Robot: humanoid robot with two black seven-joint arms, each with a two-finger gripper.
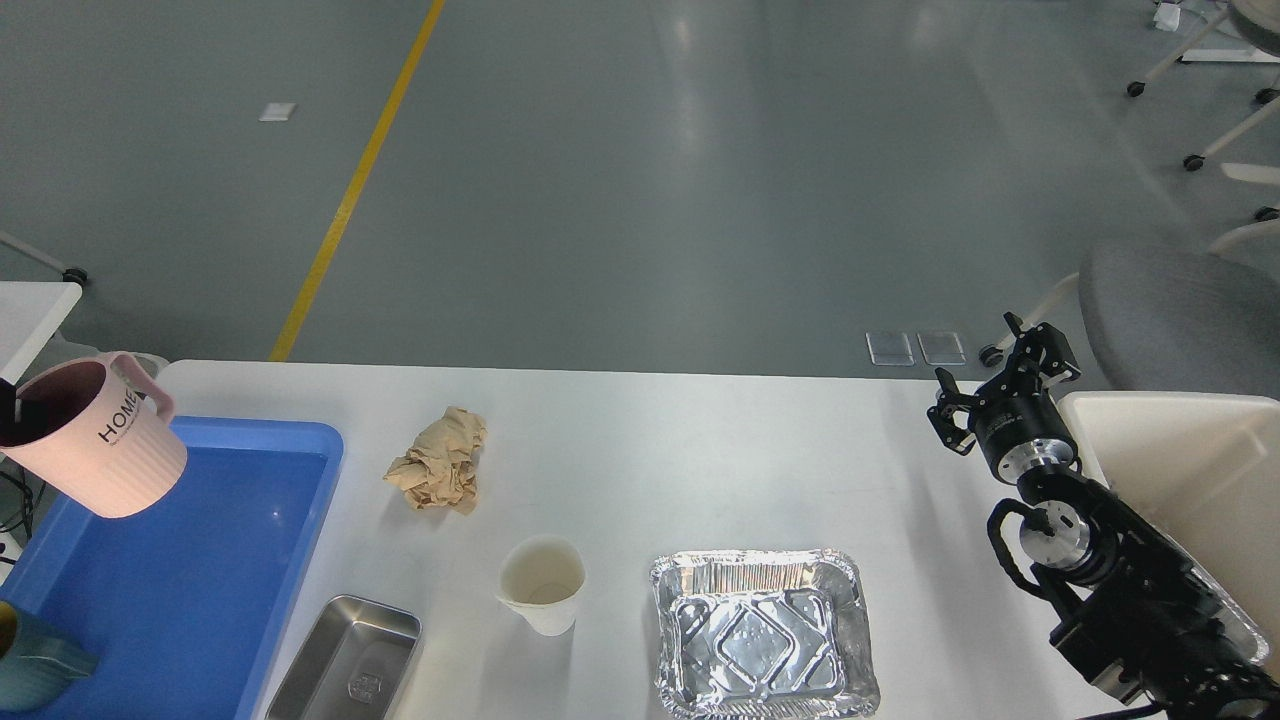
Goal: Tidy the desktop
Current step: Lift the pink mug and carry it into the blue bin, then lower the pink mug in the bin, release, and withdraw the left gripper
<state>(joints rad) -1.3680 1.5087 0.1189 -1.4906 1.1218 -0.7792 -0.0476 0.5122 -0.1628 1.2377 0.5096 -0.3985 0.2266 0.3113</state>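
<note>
The white desktop (pixel 700 450) carries a crumpled brown paper ball (pixel 440 462), a white paper cup (pixel 541 583), an empty foil tray (pixel 763 633) and a small steel tin (pixel 347 663). A pink ribbed mug (pixel 95 445) marked HOME hangs tilted over the far left corner of the blue tray (pixel 220 560). Only a dark sliver of my left gripper (pixel 8 415) shows at the mug's rim, at the view's left edge, holding it. My right gripper (pixel 1003 375) hovers open and empty over the desktop's far right.
A cream bin (pixel 1190 470) stands at the right edge behind my right arm. A teal object (pixel 35 665) lies in the blue tray's near left corner. A grey chair (pixel 1180 310) sits beyond the table's right end.
</note>
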